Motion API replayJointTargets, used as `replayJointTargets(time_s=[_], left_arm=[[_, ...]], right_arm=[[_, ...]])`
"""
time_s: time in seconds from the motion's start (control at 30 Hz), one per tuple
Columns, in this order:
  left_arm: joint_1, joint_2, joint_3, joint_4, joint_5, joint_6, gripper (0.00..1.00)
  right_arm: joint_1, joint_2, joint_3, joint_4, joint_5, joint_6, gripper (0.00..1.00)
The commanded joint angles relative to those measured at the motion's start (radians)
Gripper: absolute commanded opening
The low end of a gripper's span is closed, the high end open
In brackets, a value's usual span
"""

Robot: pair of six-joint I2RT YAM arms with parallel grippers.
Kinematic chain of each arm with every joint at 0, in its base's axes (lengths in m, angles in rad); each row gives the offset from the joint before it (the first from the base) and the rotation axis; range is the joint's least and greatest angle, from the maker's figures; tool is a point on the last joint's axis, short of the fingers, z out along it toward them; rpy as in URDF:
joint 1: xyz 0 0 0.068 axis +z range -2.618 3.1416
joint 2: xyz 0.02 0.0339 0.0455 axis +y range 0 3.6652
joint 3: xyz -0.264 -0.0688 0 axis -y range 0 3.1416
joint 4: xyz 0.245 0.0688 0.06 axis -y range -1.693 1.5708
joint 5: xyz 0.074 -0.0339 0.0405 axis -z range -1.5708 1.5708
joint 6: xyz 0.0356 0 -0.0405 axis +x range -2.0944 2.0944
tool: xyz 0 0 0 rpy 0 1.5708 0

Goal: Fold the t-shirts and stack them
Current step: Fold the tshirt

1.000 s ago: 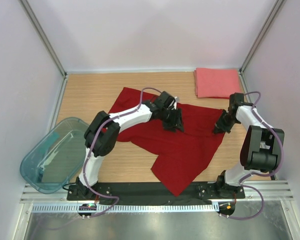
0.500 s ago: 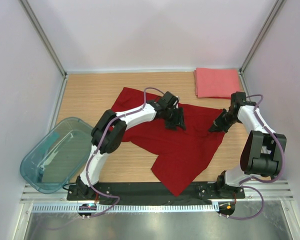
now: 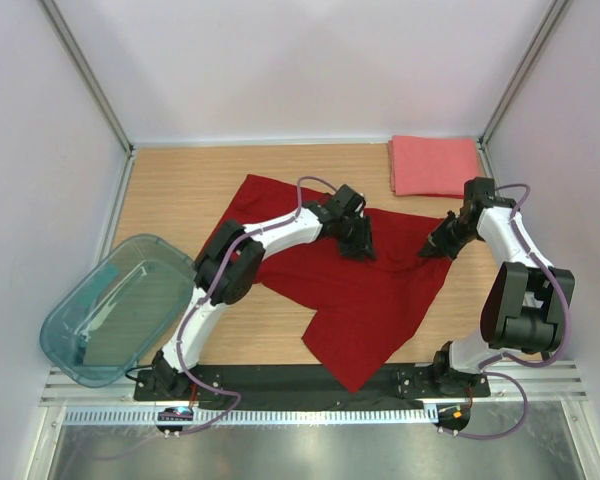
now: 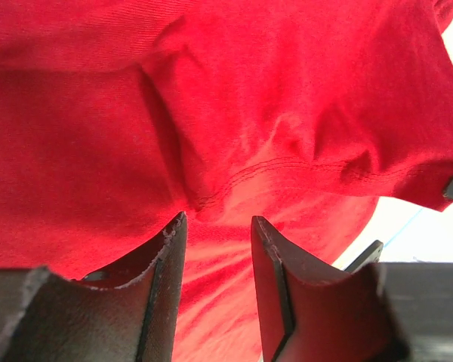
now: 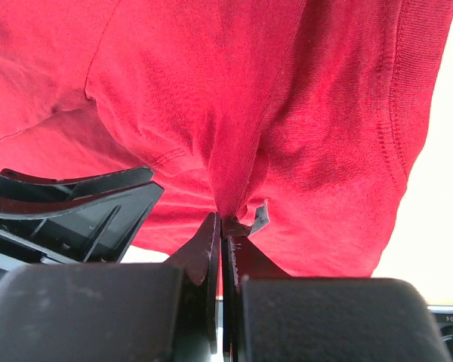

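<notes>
The dark red t-shirt (image 3: 370,295) lies spread and rumpled across the middle of the wooden table. It fills the left wrist view (image 4: 211,98) and the right wrist view (image 5: 234,90). My left gripper (image 3: 360,244) is down on its upper middle; its jaws stand open over a stitched hem, with cloth between them (image 4: 217,219). My right gripper (image 3: 432,248) is at the shirt's upper right edge and is shut on a pinched fold of the red cloth (image 5: 223,217). The salmon-pink t-shirt (image 3: 435,165) lies folded to a rectangle at the back right corner.
A translucent teal plastic bin (image 3: 110,310) sits at the left edge of the table. White walls and metal posts enclose the table on three sides. Bare wood shows at the back left (image 3: 180,185) and at the front left (image 3: 260,335).
My left gripper has moved a little to the right and down toward the red shirt. My right gripper has moved slightly back and left, drawing the shirt's right edge with it.
</notes>
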Motion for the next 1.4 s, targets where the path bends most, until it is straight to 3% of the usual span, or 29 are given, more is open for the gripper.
replayJointTargets(time_s=[0.0,0.37,0.4,0.53,0.87,1.37], left_arm=[[-0.015,0.018,0.048,0.016,-0.002,-0.01,0.4],[-0.031,0.046,0.08,-0.018,-0.005,0.013,0.29],[-0.033,0.044,0.083,-0.021,-0.006,0.026,0.19],[-0.033,0.034,0.123,-0.07,-0.031,0.069,0.0],[-0.031,-0.075,0.143,-0.223,-0.066,0.167,0.0],[-0.013,-0.103,0.099,-0.291,-0.017,0.189,0.0]], right_arm=[[0.002,-0.011,0.031,-0.014,-0.009,-0.003,0.01],[0.002,-0.022,0.027,-0.013,0.001,-0.006,0.01],[0.002,-0.022,0.027,-0.011,-0.001,-0.006,0.01],[0.002,-0.028,0.027,-0.016,0.013,-0.011,0.01],[0.008,-0.08,0.038,-0.147,0.169,-0.093,0.01],[0.058,-0.174,-0.04,-0.227,0.139,-0.058,0.01]])
